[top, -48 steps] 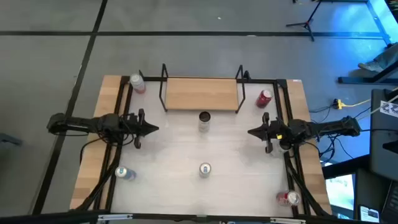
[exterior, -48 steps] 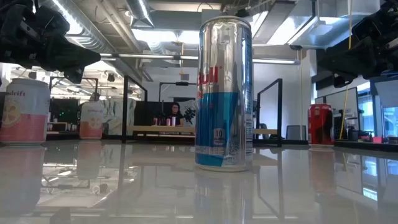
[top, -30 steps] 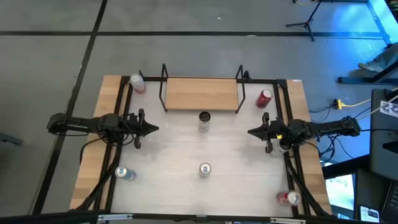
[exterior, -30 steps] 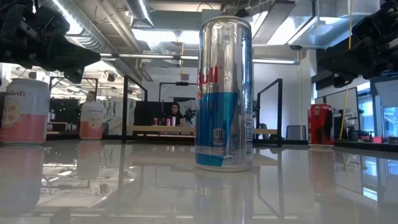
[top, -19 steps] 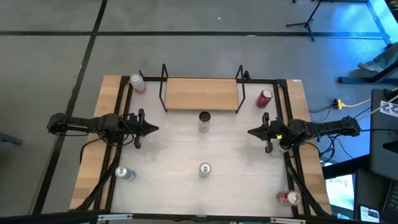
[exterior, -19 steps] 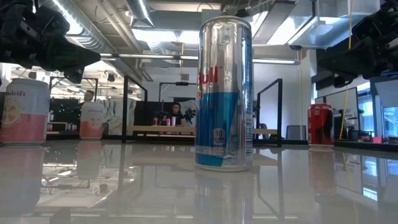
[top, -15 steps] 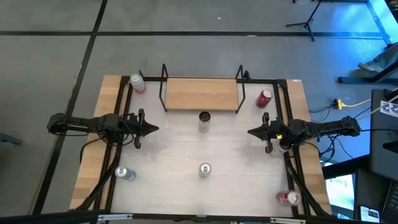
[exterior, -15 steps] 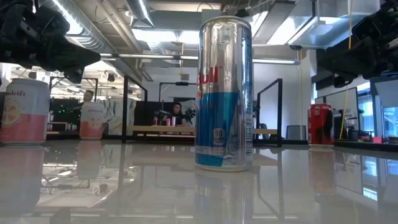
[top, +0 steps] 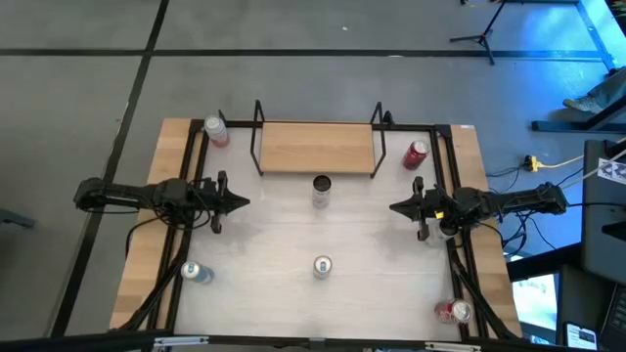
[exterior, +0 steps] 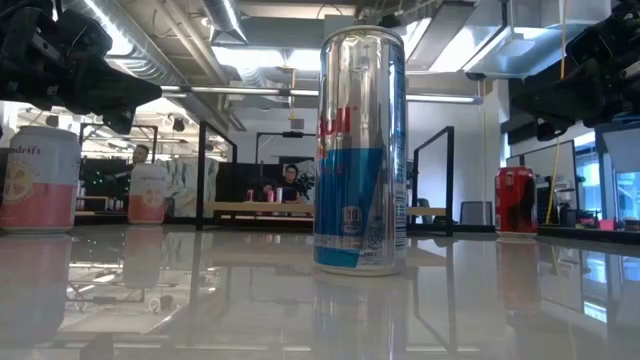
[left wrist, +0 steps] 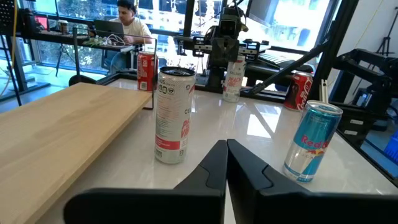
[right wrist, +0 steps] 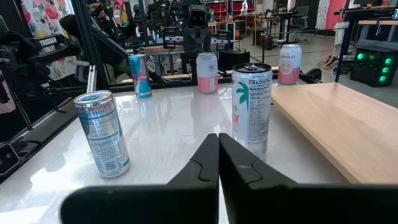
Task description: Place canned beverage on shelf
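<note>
The shelf (top: 317, 147) is standing at the far edge of the tabletop (top: 372, 264), its wooden board bare. A white can (top: 321, 188) is standing just in front of the shelf's near edge, and a blue-and-silver can (top: 322, 266) is standing nearer the middle, with open tabletop lying all around it. Other cans are sitting out at the corners: a pink one (top: 215, 129) and a red one (top: 416, 154) beside the shelf's ends, a blue one (top: 195, 273) and another red one (top: 453, 312) toward the near edge. The left hand (top: 241, 202) is hovering at the left side, fingers pressed together, holding nothing. The right hand (top: 395, 207) is facing it from the right side, fingers likewise pressed together and gripping nothing.
</note>
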